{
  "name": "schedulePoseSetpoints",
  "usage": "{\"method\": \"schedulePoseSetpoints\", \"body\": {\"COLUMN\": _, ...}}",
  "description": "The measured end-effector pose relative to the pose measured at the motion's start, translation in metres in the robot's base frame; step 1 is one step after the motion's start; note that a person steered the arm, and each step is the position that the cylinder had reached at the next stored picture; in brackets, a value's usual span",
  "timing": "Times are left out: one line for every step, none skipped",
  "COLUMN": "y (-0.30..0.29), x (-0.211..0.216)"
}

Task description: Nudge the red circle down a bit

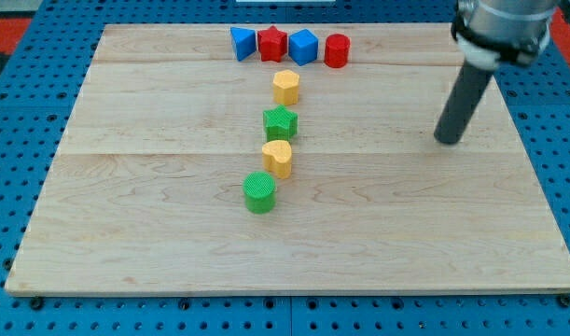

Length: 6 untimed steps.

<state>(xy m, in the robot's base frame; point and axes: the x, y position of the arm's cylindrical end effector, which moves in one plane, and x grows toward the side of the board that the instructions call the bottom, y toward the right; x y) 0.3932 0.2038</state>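
Arm pose: your arm comes in from the view's top right corner, and its dark rod slants down and to the view's left onto the wooden board (471, 243).
My tip (446, 141): you see it resting on the board's right part, touching no block. There is no jaw here to open or close; the rod holds nothing.
Tip and target: your tip sits well to the view's right of the red circle (336, 50) and lower in the view than it, with bare wood between them.
Red circle: it stands near the board's top edge, at the right end of a row of four.
Row along the top: from the view's left you have a blue triangular block (243, 43), a red star (271, 44), a blue cube (303, 46), then the red circle, each just beside the next.
Column below the row: a yellow hexagon-like block (285, 87), a green star (280, 122), a yellow block (277, 159) whose shape you cannot make out for sure, and a green circle (259, 192), running down and slightly to the view's left.
Nearest neighbours of the target: the blue cube just on its left, the yellow hexagon-like block below and to its left.
Surroundings: a blue pegboard surface (23, 112) lies around the board.
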Motion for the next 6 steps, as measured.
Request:
{"method": "schedulePoseSetpoints", "body": {"y": 0.003, "x": -0.064}}
{"method": "schedulePoseSetpoints", "body": {"y": 0.005, "x": -0.082}}
{"method": "schedulePoseSetpoints", "body": {"y": 0.002, "x": -0.083}}
{"method": "schedulePoseSetpoints", "body": {"y": -0.004, "x": -0.101}}
{"method": "schedulePoseSetpoints", "body": {"y": -0.003, "x": -0.139}}
{"method": "schedulePoseSetpoints", "body": {"y": -0.026, "x": -0.166}}
